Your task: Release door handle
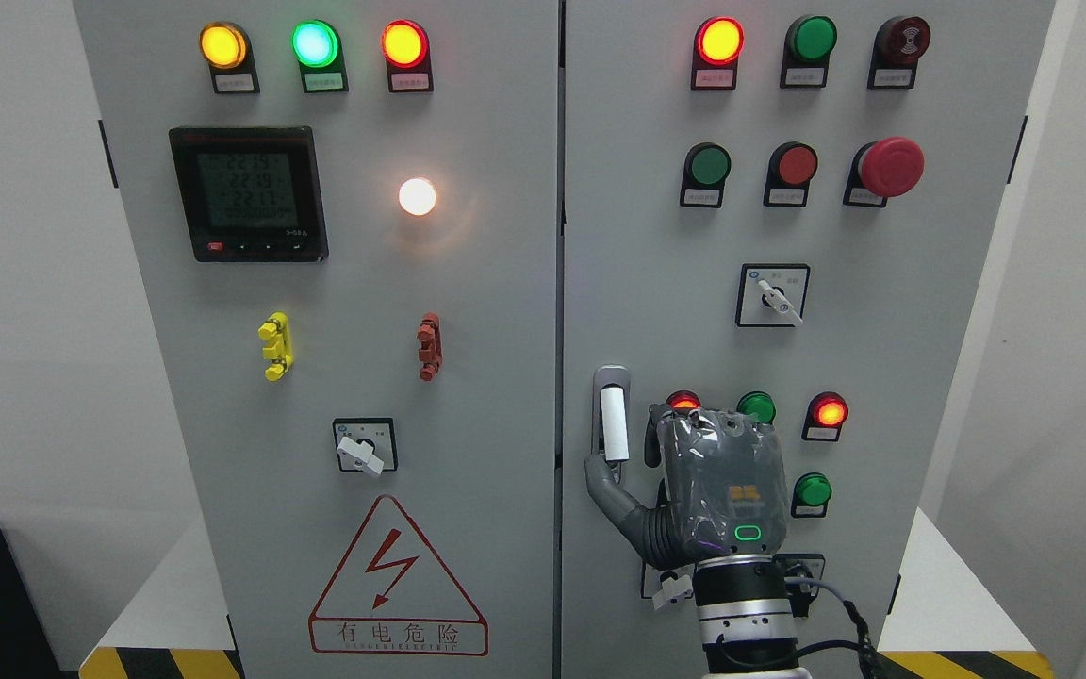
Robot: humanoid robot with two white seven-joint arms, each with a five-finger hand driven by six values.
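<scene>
The door handle [612,417] stands upright at the right cabinet door's [958,311] left edge, where we see our right hand [694,490] closed, holding nothing, thumb tip just beneath it.

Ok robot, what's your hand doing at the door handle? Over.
Right hand closed beside door handle, thumb tip near its lower end. Contact unclear. Left hand out of view. Nothing blocking.
</scene>
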